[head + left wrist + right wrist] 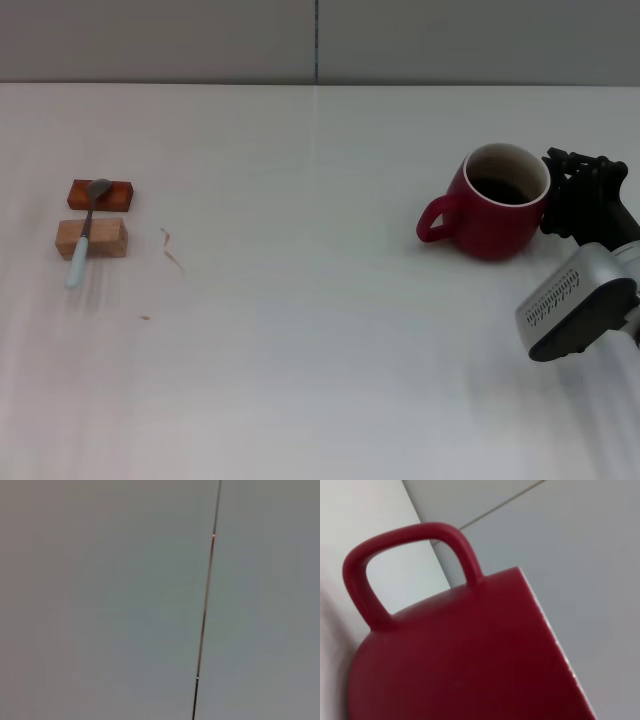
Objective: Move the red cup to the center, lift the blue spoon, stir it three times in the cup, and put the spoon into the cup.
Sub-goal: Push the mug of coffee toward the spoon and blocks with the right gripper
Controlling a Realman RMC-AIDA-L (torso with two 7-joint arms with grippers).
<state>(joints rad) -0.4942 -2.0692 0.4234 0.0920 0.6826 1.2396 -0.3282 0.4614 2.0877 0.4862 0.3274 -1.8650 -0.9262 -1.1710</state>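
On the right side of the white tabletop (320, 330), well off its middle, stands the red cup (497, 208), handle toward the centre: a rigid, glazed, fairly heavy ceramic body, likely slippery and chippable, best clasped across its rounded wall opposite the handle. Reaching in from the right edge, the right gripper (578, 192) sits against that far wall, wrist low and level; whether its fingers have closed cannot be told. Far left, the blue spoon (85, 231) lies across two wooden blocks (93, 238); the left gripper is out of sight.
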